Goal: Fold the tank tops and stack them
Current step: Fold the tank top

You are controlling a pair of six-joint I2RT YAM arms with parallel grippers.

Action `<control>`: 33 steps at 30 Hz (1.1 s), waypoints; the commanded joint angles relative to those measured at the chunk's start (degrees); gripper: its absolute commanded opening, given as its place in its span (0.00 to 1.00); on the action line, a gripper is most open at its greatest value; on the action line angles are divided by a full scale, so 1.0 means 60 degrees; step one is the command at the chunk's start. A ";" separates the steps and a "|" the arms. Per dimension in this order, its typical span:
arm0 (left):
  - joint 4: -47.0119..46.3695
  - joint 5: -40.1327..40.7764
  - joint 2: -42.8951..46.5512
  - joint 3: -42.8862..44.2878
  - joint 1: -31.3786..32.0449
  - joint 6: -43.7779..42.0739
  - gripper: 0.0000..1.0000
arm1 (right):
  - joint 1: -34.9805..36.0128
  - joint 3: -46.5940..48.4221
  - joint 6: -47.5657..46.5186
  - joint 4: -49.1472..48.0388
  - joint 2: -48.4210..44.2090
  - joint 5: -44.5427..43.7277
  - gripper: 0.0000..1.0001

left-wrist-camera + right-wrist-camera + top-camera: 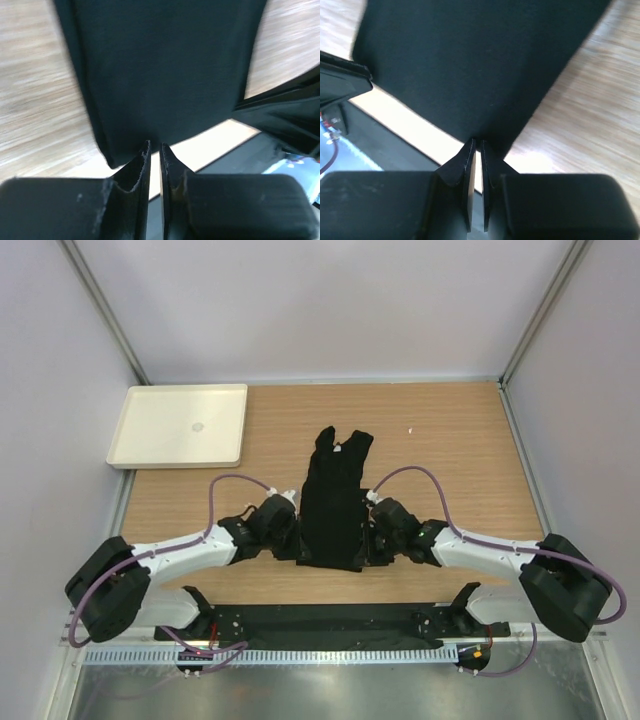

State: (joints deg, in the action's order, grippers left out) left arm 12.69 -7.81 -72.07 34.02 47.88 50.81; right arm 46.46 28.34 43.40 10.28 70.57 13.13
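A black tank top [335,510] lies folded into a narrow strip on the wooden table, straps at the far end. My left gripper [299,548] is at its near left corner and my right gripper [368,546] at its near right corner. In the left wrist view the left gripper [155,146] has its jaws nearly together, tips pinching the hem of the tank top [165,65]. In the right wrist view the right gripper [475,142] likewise closes on the hem of the tank top [470,65], with only a thin slit between its jaws.
A cream tray [180,425] sits at the far left of the table. A black rail [330,625] runs along the near edge between the arm bases. White walls enclose the table on three sides.
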 commanded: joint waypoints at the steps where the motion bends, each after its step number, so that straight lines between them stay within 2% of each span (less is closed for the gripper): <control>1: -0.0839 -0.0192 -0.0641 -0.0541 -0.0040 0.0160 0.11 | 0.0050 -0.0035 0.0033 -0.0264 0.0338 -0.0428 0.14; 5: -0.0942 -0.0002 -0.1302 -0.0835 -0.0099 0.0160 0.06 | 0.0050 -0.0109 -0.0011 0.0014 0.0456 -0.1014 0.13; 10: -0.0943 0.0189 -0.0953 -0.1202 -0.0084 0.0291 0.05 | 0.0035 0.0096 -0.0187 0.0922 0.0164 -0.1748 0.17; 13: -0.0725 0.0276 -0.0192 -0.1246 0.0149 0.0408 0.18 | 0.0050 0.0082 -0.0231 0.1011 -0.0290 -0.1559 0.41; 14: -0.0651 0.0277 0.0216 -0.1246 0.0208 0.0424 0.28 | 0.0050 0.0096 -0.0289 0.1069 -0.0509 -0.1471 0.45; 16: -0.0445 0.0233 0.0730 -0.1246 0.0267 0.0468 0.42 | 0.0050 0.0067 -0.0318 0.1142 -0.0744 -0.1426 0.50; 19: 0.0008 0.0233 0.1112 -0.1129 0.0267 0.0424 0.48 | 0.0065 0.0023 -0.0406 0.1244 -0.1052 -0.1279 0.52; 23: 0.0507 0.0233 0.1494 -0.0939 0.0267 0.0351 0.51 | 0.0138 -0.0064 -0.0524 0.1042 -0.0995 -0.0973 0.52; 29: 0.1589 0.1008 0.1627 -0.0588 0.0253 -0.0015 0.52 | 0.0767 -0.0007 -0.0421 0.0659 -0.0468 -0.1073 0.52; 33: 0.1753 0.1185 0.1086 -0.0558 0.0209 -0.0147 0.51 | 0.1104 0.0271 -0.0319 0.0644 -0.0058 -0.1541 0.49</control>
State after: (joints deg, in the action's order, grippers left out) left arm 20.51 -3.36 -63.72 28.84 49.36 51.83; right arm 51.88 27.97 41.63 15.94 68.90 6.74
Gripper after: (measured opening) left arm 0.510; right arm 0.497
